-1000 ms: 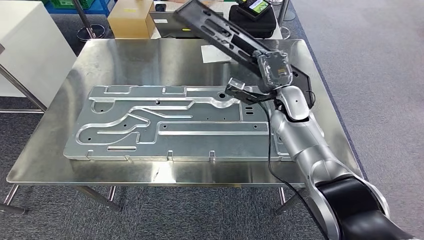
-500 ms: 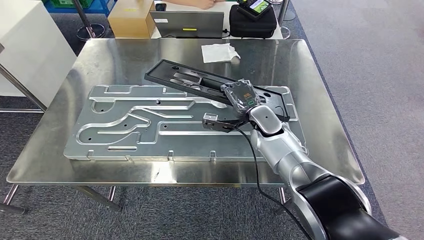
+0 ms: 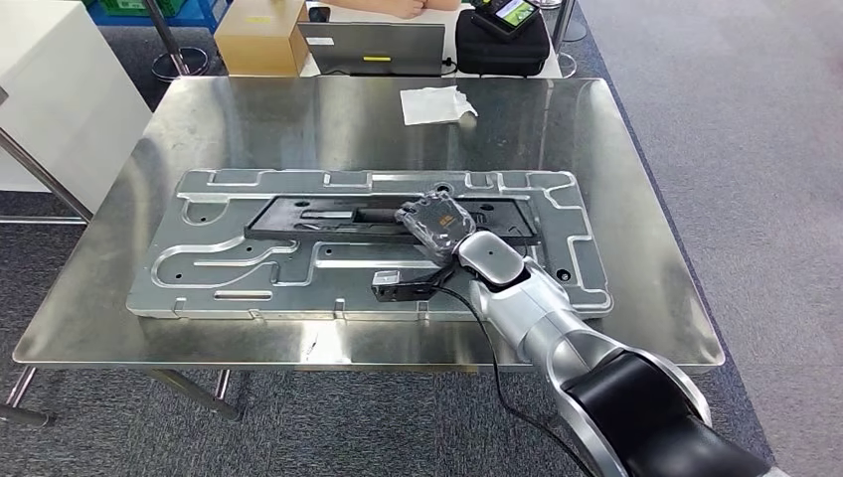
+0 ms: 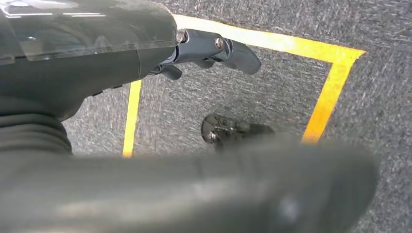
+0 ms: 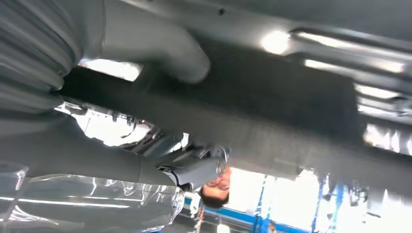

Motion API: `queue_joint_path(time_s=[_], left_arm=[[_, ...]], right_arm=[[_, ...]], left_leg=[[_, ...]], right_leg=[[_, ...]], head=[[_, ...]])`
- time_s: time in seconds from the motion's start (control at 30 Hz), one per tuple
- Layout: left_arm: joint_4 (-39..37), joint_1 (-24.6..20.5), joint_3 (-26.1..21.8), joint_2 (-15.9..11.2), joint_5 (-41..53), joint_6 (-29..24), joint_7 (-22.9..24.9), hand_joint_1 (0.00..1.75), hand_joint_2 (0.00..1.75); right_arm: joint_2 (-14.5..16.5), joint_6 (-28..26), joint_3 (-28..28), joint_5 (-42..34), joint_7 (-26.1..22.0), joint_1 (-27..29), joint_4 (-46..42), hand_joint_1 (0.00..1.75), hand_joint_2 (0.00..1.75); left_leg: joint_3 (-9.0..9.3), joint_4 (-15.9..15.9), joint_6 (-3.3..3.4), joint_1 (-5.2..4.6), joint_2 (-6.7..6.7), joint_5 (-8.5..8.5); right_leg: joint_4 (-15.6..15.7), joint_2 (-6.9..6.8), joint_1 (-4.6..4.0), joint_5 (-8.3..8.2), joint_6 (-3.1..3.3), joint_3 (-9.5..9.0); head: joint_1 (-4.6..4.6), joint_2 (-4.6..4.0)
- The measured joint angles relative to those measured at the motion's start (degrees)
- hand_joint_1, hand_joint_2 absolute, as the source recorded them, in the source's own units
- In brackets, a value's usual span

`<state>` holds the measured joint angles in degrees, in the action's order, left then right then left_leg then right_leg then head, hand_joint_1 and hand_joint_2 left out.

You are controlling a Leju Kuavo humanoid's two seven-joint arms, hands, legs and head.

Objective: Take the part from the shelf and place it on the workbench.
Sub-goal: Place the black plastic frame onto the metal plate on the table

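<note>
The part (image 3: 318, 214) is a long black flat frame with cut-outs. It is lengthwise just above the upper half of a large silver machined plate (image 3: 249, 270) on the steel workbench (image 3: 298, 119). My right hand (image 3: 434, 221) holds the part's right end. In the right wrist view the thick thumb (image 5: 165, 48) sits on one face of the dark part (image 5: 272, 111) and the fingers (image 5: 194, 167) on the other. My left hand (image 4: 145, 73) hangs over grey carpet, holding nothing, fingers apart.
A white crumpled sheet (image 3: 437, 103) lies at the back of the bench. Behind it stand a cardboard box (image 3: 260, 38), a laptop (image 3: 373, 48) and a black case (image 3: 502, 40). A white cabinet (image 3: 50, 89) is left. Yellow floor tape (image 4: 335, 73) crosses the carpet.
My right hand has carried the black part down and left, from raised and tilted over the bench's far right to just above the silver plate.
</note>
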<state>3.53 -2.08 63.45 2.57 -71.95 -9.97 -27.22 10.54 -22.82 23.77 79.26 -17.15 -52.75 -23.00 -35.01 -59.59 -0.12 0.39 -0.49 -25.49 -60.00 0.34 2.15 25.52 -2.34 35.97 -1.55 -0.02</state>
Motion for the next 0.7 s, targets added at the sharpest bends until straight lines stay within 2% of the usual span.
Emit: queue_joint_path(time_s=[0.1, 0.5, 0.63, 0.7], left_arm=[[0.8, -0.4, 0.2, 0.9, -0.2, -1.0, -0.2, 0.0, 0.0], [2.2, -1.3, 0.1, 3.2, -1.8, -4.0, 0.0, 0.0, 0.0], [2.5, -1.4, 0.1, 3.7, -2.4, -4.7, 0.4, 0.0, 0.0], [2.6, -1.5, 0.1, 3.9, -2.6, -4.8, 0.6, 0.0, 0.0]], right_arm=[[1.1, 0.1, 0.6, -0.2, -0.5, 0.1, 0.7, 0.0, 1.75], [2.7, -0.1, 0.8, -2.9, -0.4, 0.3, 1.3, 0.0, 1.75], [2.8, -1.0, 0.1, -7.2, 0.1, 0.4, 1.1, 0.0, 0.0], [2.8, -1.0, -0.8, -10.2, -0.3, 0.4, 0.8, 0.0, 0.0]], left_leg=[[0.0, 0.0, 0.0, 0.0, 0.0, 0.0], [0.03, 0.0, 0.0, -0.01, 0.01, 0.0], [0.03, 0.0, 0.0, -0.01, 0.01, 0.0], [0.03, 0.0, 0.0, -0.01, 0.01, 0.0]], right_leg=[[0.0, 0.0, 0.01, 0.0, -0.01, -0.01], [0.0, 0.0, 0.01, -0.03, -0.02, -0.02], [0.0, 0.0, 0.01, -0.03, -0.02, -0.03], [0.0, 0.0, 0.01, -0.03, -0.02, -0.03]], head=[[0.0, 0.0], [0.0, 0.0], [0.0, 0.0], [0.0, 0.0]])
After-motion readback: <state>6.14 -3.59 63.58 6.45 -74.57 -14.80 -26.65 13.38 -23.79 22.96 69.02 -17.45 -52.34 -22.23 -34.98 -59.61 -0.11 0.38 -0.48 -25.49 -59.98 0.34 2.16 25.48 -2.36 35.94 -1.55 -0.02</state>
